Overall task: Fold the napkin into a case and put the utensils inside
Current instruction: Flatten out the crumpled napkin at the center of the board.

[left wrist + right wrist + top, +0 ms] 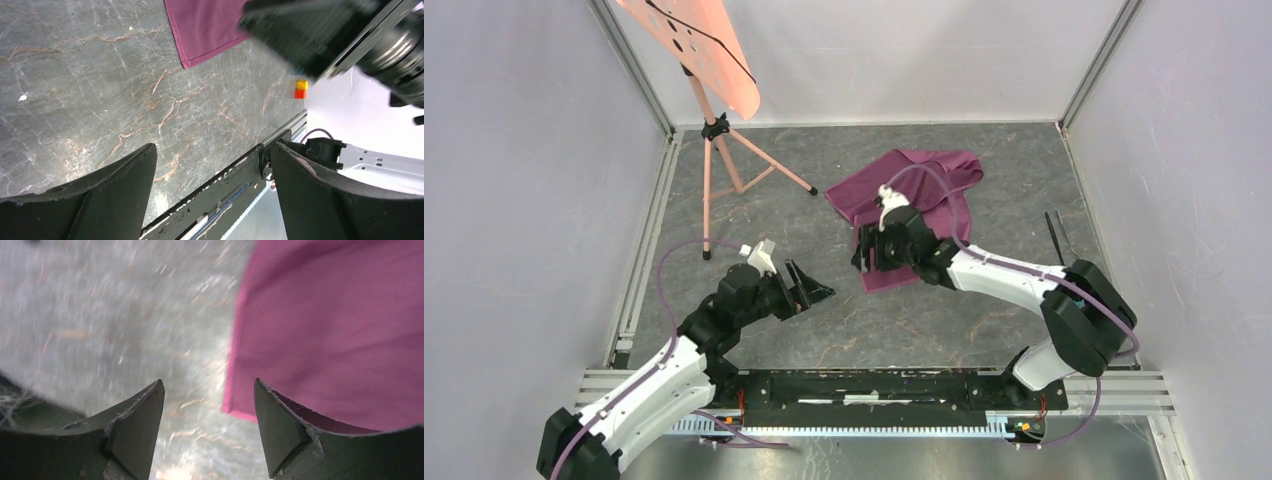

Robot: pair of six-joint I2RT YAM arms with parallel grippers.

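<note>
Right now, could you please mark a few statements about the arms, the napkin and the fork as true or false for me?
1. The left fingers are open over bare table, holding nothing. True.
2. The right fingers are clamped on the napkin. False: they stand apart at the napkin's near edge, with nothing gripped.
3. The fork lies tucked inside the napkin. False: it lies on the table by the right wall, apart from the napkin.
4. A pink tripod stand stands at the far left of the table. True.
</note>
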